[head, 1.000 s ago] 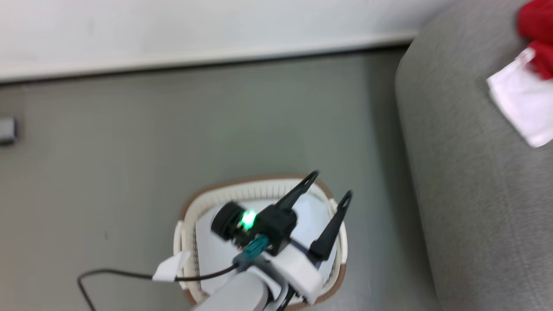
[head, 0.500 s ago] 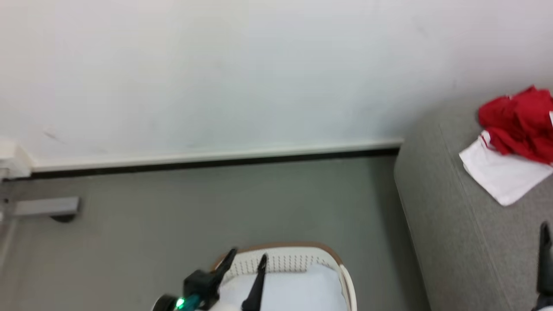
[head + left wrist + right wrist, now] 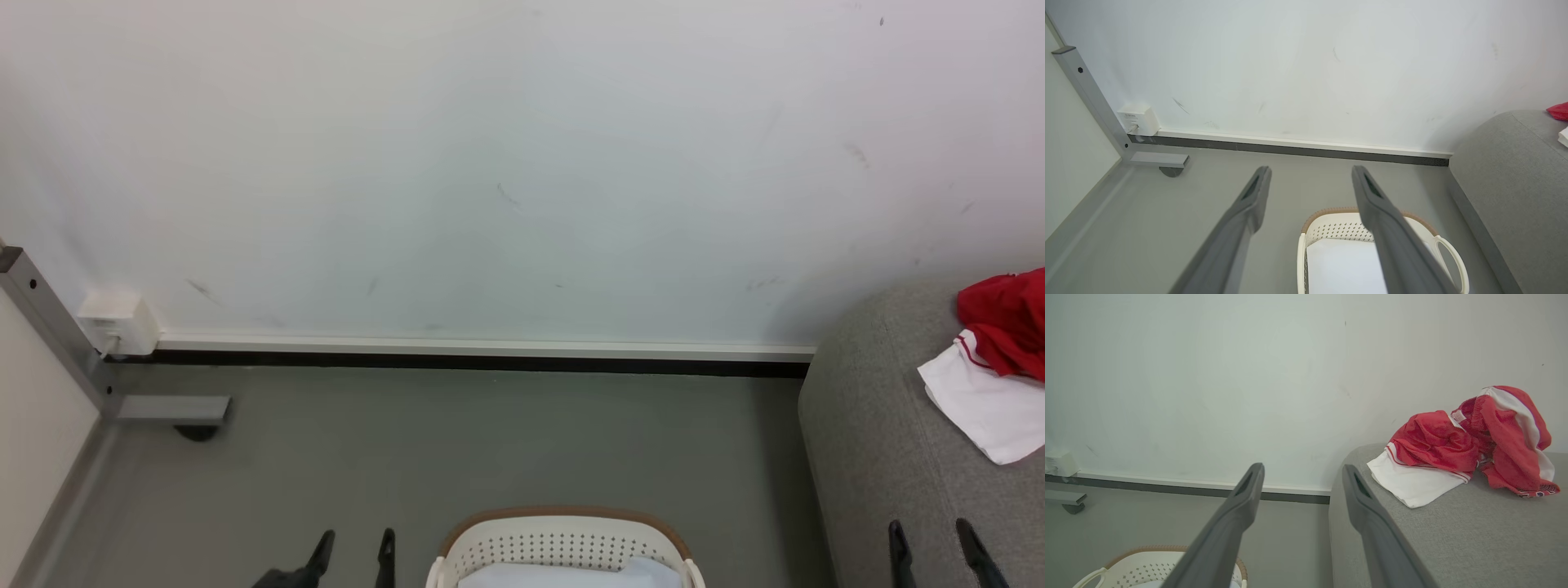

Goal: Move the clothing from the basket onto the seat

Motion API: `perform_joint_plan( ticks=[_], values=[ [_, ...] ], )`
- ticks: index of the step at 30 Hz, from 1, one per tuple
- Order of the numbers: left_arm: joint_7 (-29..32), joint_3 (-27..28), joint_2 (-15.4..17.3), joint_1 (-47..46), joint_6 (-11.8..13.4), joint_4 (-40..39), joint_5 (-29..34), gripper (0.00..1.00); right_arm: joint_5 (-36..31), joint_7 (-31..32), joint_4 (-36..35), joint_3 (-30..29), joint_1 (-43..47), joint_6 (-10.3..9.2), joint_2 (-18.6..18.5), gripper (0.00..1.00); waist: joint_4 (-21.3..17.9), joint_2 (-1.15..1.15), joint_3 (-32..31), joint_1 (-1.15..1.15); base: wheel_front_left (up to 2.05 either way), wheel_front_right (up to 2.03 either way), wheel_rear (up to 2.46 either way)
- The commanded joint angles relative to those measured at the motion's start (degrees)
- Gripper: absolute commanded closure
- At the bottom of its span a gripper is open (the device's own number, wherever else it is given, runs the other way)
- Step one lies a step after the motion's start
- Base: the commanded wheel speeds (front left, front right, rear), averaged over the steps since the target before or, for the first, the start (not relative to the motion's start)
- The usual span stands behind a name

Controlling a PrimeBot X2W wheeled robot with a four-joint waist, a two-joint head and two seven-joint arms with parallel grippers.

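On the large grey fabric sofa (image 3: 1474, 539), crumpled red-and-white clothing (image 3: 1433, 441); cream perforated plastic basket (image 3: 563, 543) nearby; left pincer (image 3: 1308, 179), right pincer (image 3: 1302, 477) wide, empty

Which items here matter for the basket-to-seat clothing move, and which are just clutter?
Job: clothing, on the seat; basket; left end effector and right end effector, both open.
Lying about: white wall box; grey metal frame; baseboard.

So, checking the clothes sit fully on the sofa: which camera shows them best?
The right wrist view: the whole clothing pile lies in frame on the seat. The head view cuts the clothing off at its right edge; the left wrist view catches a red sliver.
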Motion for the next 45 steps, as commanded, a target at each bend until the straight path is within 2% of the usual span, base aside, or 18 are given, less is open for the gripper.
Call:
perform_joint_plan(
  ticks=[1, 15, 32, 33, 39, 45],
  values=[
    [-0.1, 0.8, -0.3, 1.1, -0.6, 0.3, 1.1, 0.0, -0.2, 0.1, 0.6, 0.6, 1.2, -0.15, 0.1, 0.0, 0.1, 0.0, -0.2, 0.01, 0.0, 0.0, 0.0],
    [-0.1, 8.3, -3.9, 3.4, -5.0, 1.5, 7.3, 0.0, 1.3, 0.1, 1.8, 3.3, 1.7, -0.15, 0.3, 0.0, -1.0, 0.0, -0.6, 0.01, 0.0, 0.0, 0.0],
    [-0.1, 12.5, -6.8, 4.0, -9.6, 3.1, 11.0, 0.0, 2.0, 0.1, 1.9, 3.6, 1.5, -0.15, 0.3, 0.0, -0.8, 0.0, -0.5, 0.01, 0.0, 0.0, 0.0],
    [0.0, 12.4, -7.0, 3.2, -9.7, 3.0, 10.2, 1.0, 1.4, 0.0, 1.9, 3.7, 1.6, 0.0, 0.4, 1.0, -0.8, 0.0, -0.5, 0.02, 0.0, 0.0, 0.0],
    [0.6, 12.7, -7.2, 3.8, -9.8, 4.9, 8.9, 1.0, 2.8, 0.5, 4.0, 3.7, 1.4, 0.0, 0.7, 1.0, -0.8, 0.0, -0.5, 0.02, 0.0, 0.0, 0.0],
    [2.5, 14.3, -7.3, 3.1, -10.8, 4.1, 2.4, 1.0, 9.9, 2.3, 4.0, 3.4, 0.2, -0.01, 0.7, 1.0, -0.9, 0.0, -0.3, 0.02, 0.0, 0.0, 0.0]
  ],
)
